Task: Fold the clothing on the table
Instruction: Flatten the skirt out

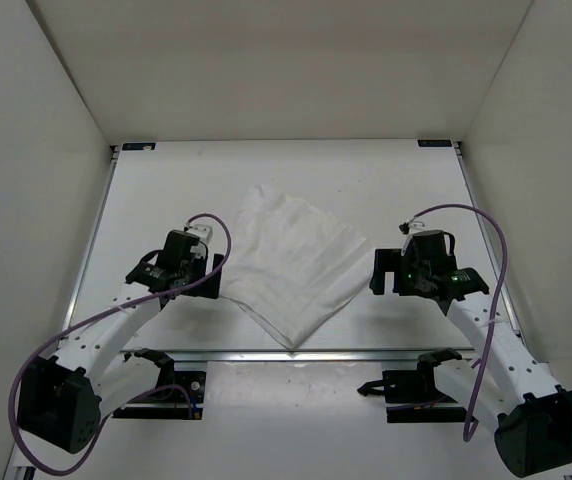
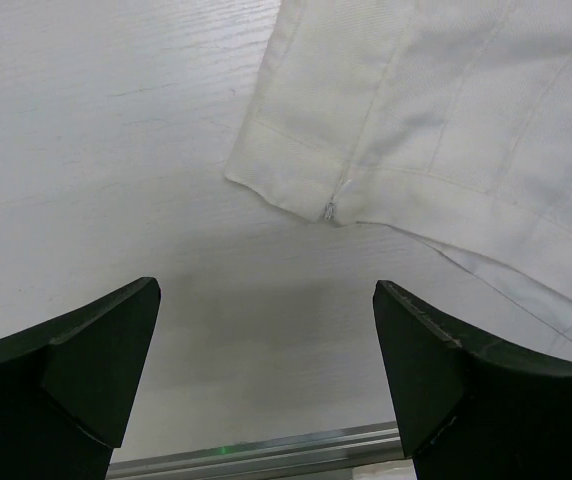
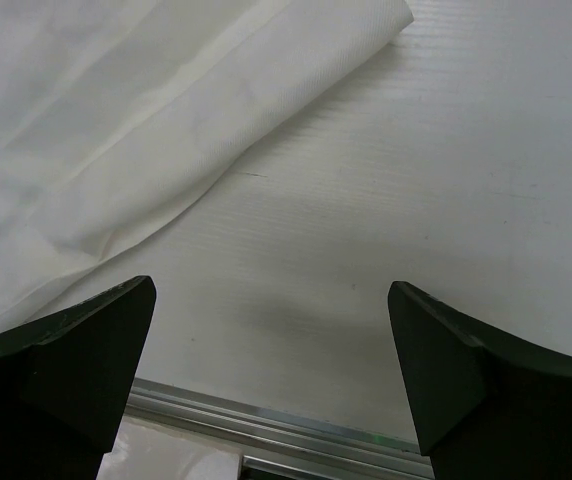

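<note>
The clothing is a thin white creased piece lying flat in the middle of the table, one corner reaching the near rail. My left gripper hovers just off its left edge, open and empty. In the left wrist view the gripper stands over bare table, with the clothing's hemmed corner up and to the right. My right gripper is beside the clothing's right corner, also open. The right wrist view shows this gripper over bare table, the clothing at upper left.
White walls close in the table on the left, right and far sides. A metal rail runs along the near edge and shows in both wrist views. Black corner brackets sit at the far corners. Purple cables loop off both arms.
</note>
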